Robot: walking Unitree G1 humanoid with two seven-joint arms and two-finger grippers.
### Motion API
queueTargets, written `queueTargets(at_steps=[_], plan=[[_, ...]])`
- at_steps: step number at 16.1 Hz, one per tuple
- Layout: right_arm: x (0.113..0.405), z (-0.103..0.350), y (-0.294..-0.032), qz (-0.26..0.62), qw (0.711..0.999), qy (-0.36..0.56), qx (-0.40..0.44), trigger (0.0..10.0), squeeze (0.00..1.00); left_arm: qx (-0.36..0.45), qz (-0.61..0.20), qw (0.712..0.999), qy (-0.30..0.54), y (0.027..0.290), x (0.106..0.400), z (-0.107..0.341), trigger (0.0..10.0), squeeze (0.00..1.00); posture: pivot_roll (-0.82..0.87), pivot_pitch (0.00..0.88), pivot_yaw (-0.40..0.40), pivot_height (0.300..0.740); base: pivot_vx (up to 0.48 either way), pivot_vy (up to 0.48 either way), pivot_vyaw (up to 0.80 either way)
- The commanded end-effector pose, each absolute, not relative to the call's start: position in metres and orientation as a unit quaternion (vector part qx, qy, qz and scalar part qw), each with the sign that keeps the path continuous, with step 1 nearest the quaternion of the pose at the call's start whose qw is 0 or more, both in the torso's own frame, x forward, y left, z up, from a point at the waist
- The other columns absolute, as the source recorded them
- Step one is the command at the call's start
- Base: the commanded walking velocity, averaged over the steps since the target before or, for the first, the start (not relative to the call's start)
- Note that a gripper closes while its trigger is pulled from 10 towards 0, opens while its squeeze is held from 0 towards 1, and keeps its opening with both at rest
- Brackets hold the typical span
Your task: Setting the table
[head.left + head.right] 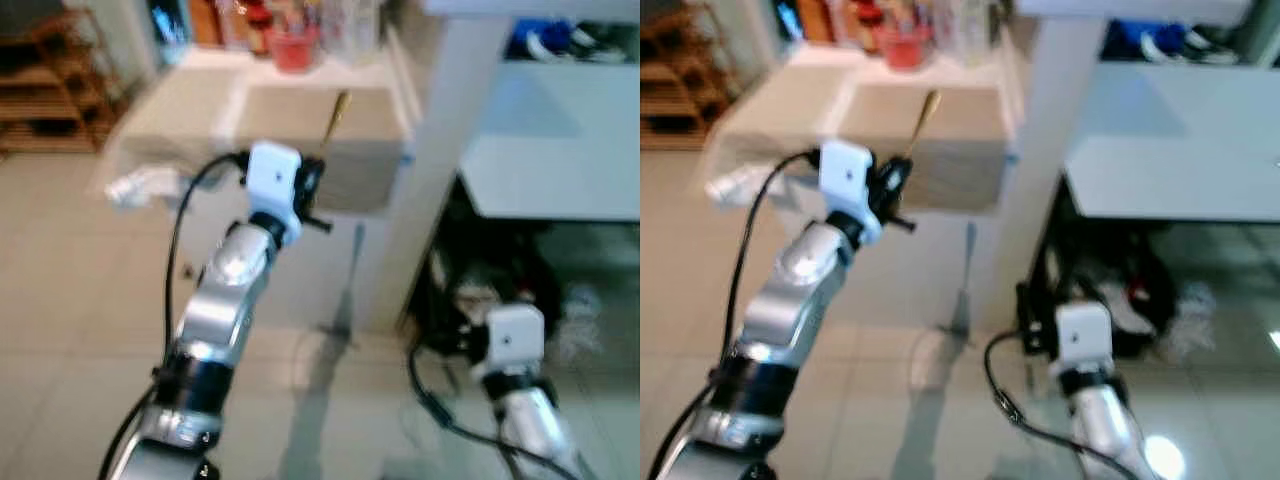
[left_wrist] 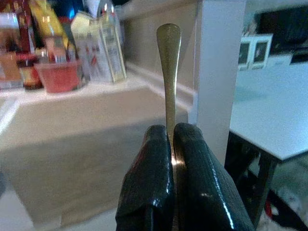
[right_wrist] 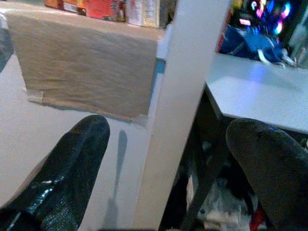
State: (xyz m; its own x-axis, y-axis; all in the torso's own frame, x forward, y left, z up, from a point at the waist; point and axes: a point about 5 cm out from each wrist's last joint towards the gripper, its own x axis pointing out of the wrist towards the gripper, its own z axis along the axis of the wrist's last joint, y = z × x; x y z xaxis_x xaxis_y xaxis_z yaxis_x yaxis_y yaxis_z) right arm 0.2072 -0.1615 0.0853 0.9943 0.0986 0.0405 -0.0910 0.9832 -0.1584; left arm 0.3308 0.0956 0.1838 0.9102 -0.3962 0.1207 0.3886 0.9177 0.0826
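Observation:
My left gripper (image 2: 171, 144) is shut on a gold-coloured piece of cutlery (image 2: 169, 72), whose slim handle stands up from between the two black fingers. In the left eye view that handle (image 1: 335, 117) pokes up in front of a beige-topped counter (image 1: 300, 130). The left arm (image 1: 225, 290) is raised toward the counter. My right gripper (image 3: 168, 144) hangs low with its fingers wide apart and nothing between them, near a white pillar (image 3: 185, 96). A white table (image 1: 560, 150) stands to the right.
A red bowl (image 1: 293, 48) and several packets and jars stand at the back of the counter. A wooden shelf (image 1: 50, 80) is at far left. Dark clutter (image 1: 500, 280) lies under the white table. Tiled floor (image 1: 80, 300) spreads in front.

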Motion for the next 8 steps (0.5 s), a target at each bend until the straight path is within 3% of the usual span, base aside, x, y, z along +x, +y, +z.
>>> queueTargets(at_steps=[1,5,8], plan=[[0.2082,0.0896,-0.1622,0.048,0.995,-0.033,-0.079,10.0,0.0,0.036,-0.196,0.977,-0.077,0.0978,0.333,0.1884,0.0,0.0,-0.12,0.0,0.04,0.736,0.0,-0.461,0.0],[0.2085,0.0905,-0.1615,0.05,0.995,-0.036,-0.08,10.0,0.0,0.05,-0.2,0.975,-0.079,0.0963,0.3339,0.1873,0.0,0.0,-0.12,0.0,0.04,0.736,0.0,-0.438,0.0],[0.2087,0.0907,-0.1617,0.051,0.994,-0.035,-0.085,10.0,0.0,0.051,-0.195,0.977,-0.075,0.0961,0.335,0.1849,0.0,0.0,-0.12,0.0,0.036,0.736,0.242,-0.411,0.14]])
